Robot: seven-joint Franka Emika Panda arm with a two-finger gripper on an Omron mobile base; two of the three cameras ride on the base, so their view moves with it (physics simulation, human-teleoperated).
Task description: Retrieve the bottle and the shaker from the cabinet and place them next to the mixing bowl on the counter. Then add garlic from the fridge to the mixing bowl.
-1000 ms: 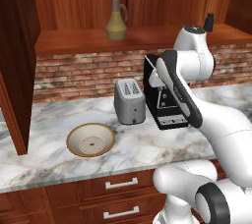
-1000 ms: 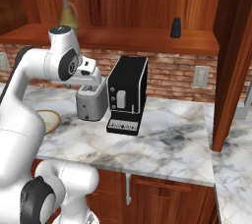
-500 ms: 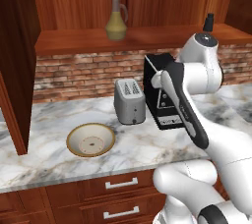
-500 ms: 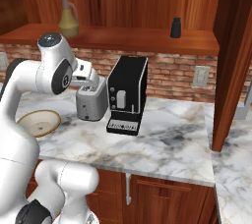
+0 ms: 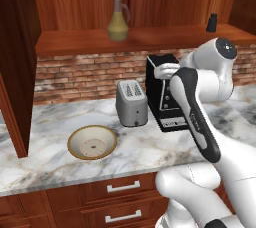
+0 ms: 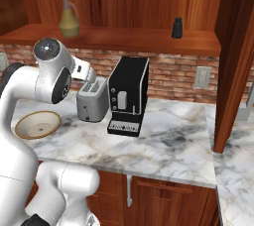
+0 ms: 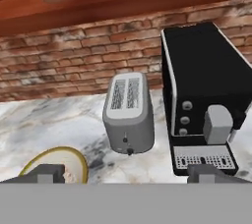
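cabinet shelf (image 5: 150,39): bottle (image 5: 118,22) upright, neck up

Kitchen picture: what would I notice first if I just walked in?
Probably the big white robot arm rising in front of the marble counter. Behind it a black coffee machine stands right of a grey toaster, and an olive-tan bottle stands on the wooden cabinet shelf above.

Glossy veined marble counter (image 5: 150,147), grainy reddish wooden cabinet (image 5: 150,2), matt brushed-metal toaster (image 5: 132,103).
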